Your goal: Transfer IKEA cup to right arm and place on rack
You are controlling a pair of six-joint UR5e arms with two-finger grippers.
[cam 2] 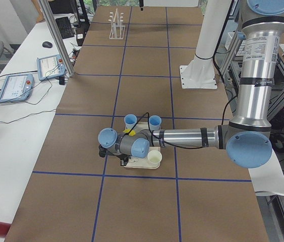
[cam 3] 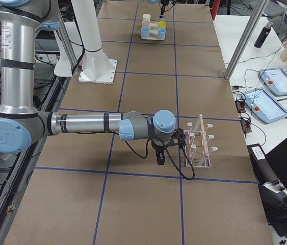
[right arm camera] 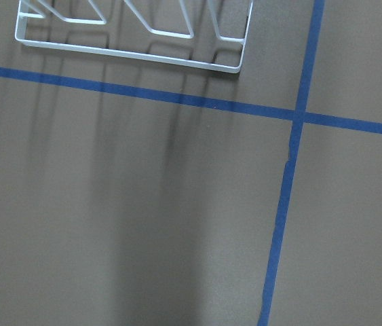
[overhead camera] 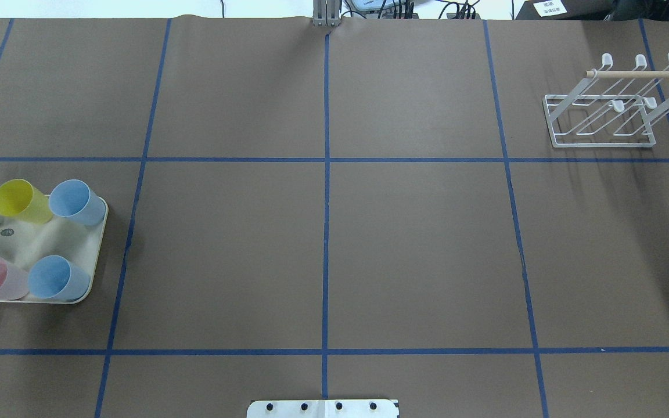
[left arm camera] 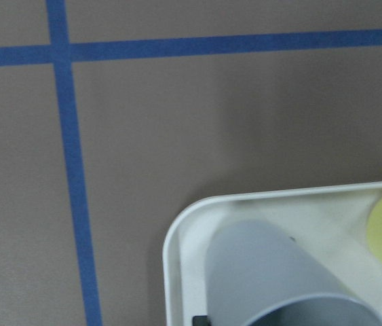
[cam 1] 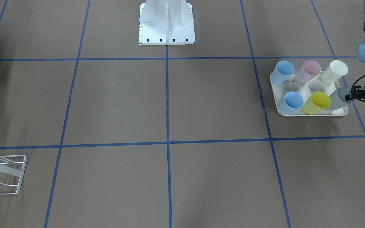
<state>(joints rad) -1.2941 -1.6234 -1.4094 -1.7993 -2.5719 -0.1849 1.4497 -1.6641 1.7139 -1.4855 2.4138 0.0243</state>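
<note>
Starting with the front-facing view: one cream tray (cam 1: 322, 115) with rounded corners sits near the left end of the table (cam 1: 169, 104). It carries six smooth tapered cups: two blue cups (cam 1: 282, 72), one pink cup (cam 1: 309, 71), one cream cup (cam 1: 335, 71), one yellow cup (cam 1: 318, 103) and one grey cup (cam 1: 340, 98). The left gripper (cam 1: 353, 94) meets the grey cup's rim at the tray's far left corner; whether its jaws are clamped cannot be told. One white wire rack (cam 1: 2, 171) stands near the table's far right corner.

Overhead view: five cups show, the cream cup being cut off. The rack shows six prongs (overhead camera: 605, 58) and one pale wooden bar (overhead camera: 648, 74).

Left side view: the left arm (cam 2: 182, 137) lies over the tray.

Right side view: the right gripper (cam 3: 159, 153) hangs just beside the rack; its jaw opening cannot be told.

Left wrist view: the matte grey cup fills one tray corner.

Right wrist view: the rack's thin base frame and two crossing blue tape lines (right arm camera: 292, 176) show.
</note>
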